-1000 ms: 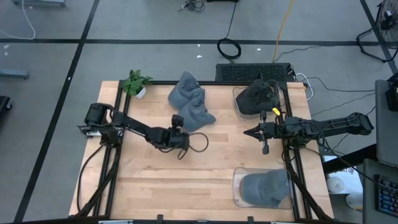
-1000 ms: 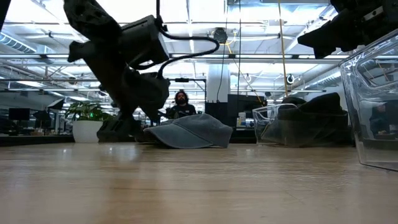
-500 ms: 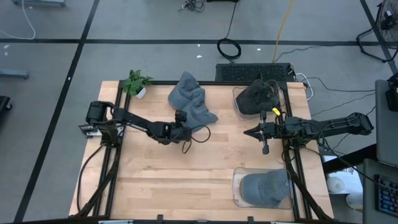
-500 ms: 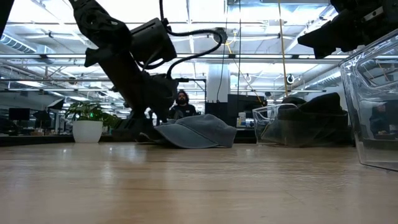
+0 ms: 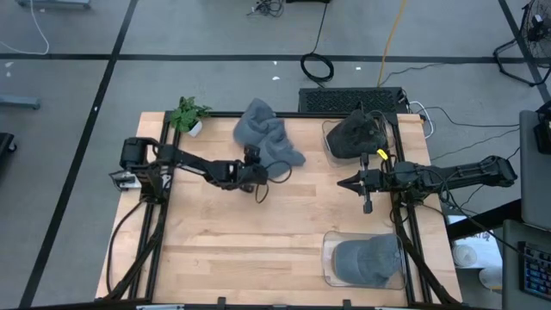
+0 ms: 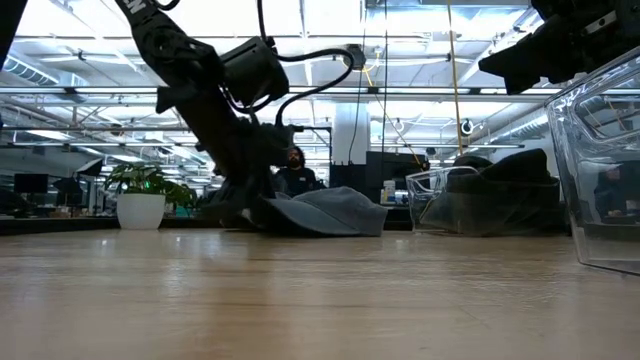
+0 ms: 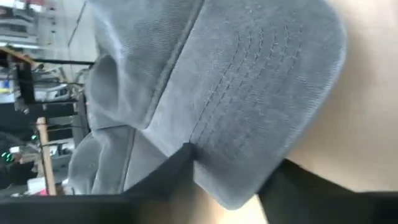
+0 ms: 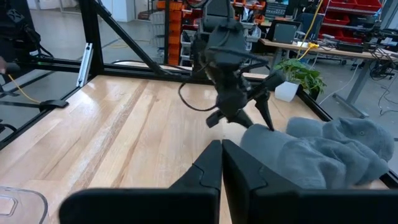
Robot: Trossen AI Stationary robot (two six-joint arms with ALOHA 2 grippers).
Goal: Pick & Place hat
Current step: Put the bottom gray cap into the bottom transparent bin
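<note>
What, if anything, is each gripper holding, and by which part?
The left gripper is closing on the brim edge of one grey hat, fingers either side; a firm hold cannot be told yet. The right gripper is shut, holding nothing.

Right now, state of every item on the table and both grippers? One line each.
left gripper: at one grey hat's brim, fingers either side of it, closing.
two grey hats: crumpled, one against the other, on the table, not lifted.
right gripper: shut, empty, waiting mid-table.
far clear bin: holds a dark hat.
near clear bin: holds a grey cap.
potted plant: upright at the table's corner.
</note>
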